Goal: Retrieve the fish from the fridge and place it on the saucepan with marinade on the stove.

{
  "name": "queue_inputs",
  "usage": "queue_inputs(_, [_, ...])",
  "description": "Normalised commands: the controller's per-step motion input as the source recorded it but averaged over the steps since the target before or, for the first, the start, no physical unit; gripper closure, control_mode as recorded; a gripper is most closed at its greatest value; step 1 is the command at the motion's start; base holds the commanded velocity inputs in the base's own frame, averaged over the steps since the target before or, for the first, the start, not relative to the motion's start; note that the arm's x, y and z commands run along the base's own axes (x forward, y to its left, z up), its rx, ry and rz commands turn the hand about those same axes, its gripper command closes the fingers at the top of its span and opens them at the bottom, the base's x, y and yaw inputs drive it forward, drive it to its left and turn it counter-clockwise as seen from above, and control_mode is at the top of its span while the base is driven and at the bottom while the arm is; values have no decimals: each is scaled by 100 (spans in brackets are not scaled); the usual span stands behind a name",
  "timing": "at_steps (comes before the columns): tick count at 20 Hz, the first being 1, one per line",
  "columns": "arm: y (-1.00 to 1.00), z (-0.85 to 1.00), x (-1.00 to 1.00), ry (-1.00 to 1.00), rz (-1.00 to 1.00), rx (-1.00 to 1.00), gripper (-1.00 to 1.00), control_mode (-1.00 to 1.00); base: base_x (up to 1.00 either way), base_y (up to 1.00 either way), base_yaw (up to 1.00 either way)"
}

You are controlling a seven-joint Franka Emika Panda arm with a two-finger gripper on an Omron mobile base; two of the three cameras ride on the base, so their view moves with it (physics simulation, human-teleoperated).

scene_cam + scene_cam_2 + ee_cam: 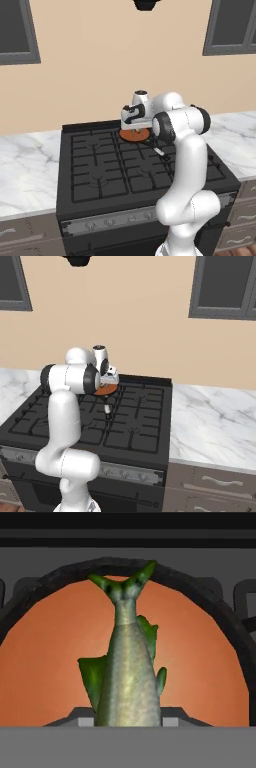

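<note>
Nearest the hand camera, the fish [129,677] hung tail-away directly over the marinade [45,662] in the saucepan [210,597]; the gripper [134,126] seemed clamped on its hidden head end, its fingers just visible on either side. Slim, probably slick, best pinched mid-body. Beyond, stove [100,165] grates lay unobstructed.

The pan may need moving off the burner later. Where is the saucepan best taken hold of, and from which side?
By its short dark handle, which sticks out from the saucepan toward the stove's front. Probably come from above and the front, pincer closing across the handle's narrow width: the round rim is low and the marinade fills the inside.
</note>
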Motion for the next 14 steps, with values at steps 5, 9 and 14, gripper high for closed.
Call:
queue_inputs(5, [0,0,0,0,0,0,-100,-100,0,0,0])
queue_inputs(9, [0,9,-5,0,0,0,-100,-100,0,0,0])
queue_inputs(14, [0,36,-40,-2,0,0,-100,-100,0,0,0])
